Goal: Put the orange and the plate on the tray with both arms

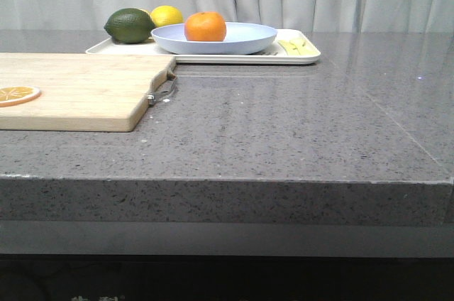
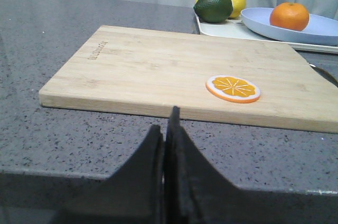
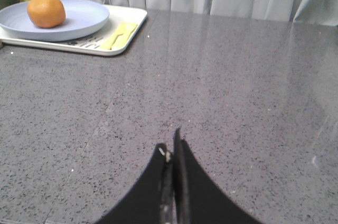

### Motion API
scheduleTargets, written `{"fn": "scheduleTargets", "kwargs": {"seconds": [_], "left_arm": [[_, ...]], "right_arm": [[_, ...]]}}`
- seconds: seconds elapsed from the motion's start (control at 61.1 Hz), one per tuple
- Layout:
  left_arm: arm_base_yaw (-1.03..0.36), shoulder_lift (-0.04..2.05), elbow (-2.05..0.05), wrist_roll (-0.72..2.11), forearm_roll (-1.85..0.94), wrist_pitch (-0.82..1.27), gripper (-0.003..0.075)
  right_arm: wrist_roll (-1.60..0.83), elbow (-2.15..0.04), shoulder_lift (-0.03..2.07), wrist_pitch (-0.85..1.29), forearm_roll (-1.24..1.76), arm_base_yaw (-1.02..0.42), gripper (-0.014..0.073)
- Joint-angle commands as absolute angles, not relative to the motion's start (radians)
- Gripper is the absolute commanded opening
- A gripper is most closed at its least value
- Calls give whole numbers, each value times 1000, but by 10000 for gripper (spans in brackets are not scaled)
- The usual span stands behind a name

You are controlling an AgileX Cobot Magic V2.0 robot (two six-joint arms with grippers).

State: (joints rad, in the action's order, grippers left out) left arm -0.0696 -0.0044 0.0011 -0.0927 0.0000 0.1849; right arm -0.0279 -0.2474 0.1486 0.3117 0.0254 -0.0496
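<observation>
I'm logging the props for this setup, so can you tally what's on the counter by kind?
Whole fruit: 4 (orange, two lemons, dark green fruit)
Fruit slices: 1 (orange slice)
Plates: 1 (plate)
Trays: 1 (tray)
Cutting boards: 1 (cutting board)
Total: at least 8

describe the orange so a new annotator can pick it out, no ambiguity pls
At the far end of the grey counter lies a cream tray holding a pale blue plate. The orange sits inside that plate. It is the only whole bright-orange fruit: the two lemons and dark green avocado sit beside the plate, and the flat orange slice lies on the wooden cutting board.
</observation>
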Motion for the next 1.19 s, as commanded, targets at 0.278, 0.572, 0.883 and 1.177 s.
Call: {"fn": "scheduleTargets", "kwargs": {"seconds": [0.278, 0.572, 0.883, 1.177], "left_arm": [[-67, -24, 5, -101, -11, 97, -18], [-67, -24, 5, -101, -11, 97, -18], [-67, -24, 5, -101, -11, 97, -18], [-67, -24, 5, -101, -11, 97, -18]], "right_arm": [[-44, -7, -31, 137, 73, -52, -69], [-44, 24, -32, 177, 73, -52, -69], [-44, 24, -32, 175, 73, -52, -69], [-44, 24, -32, 175, 73, -52, -69]]}}
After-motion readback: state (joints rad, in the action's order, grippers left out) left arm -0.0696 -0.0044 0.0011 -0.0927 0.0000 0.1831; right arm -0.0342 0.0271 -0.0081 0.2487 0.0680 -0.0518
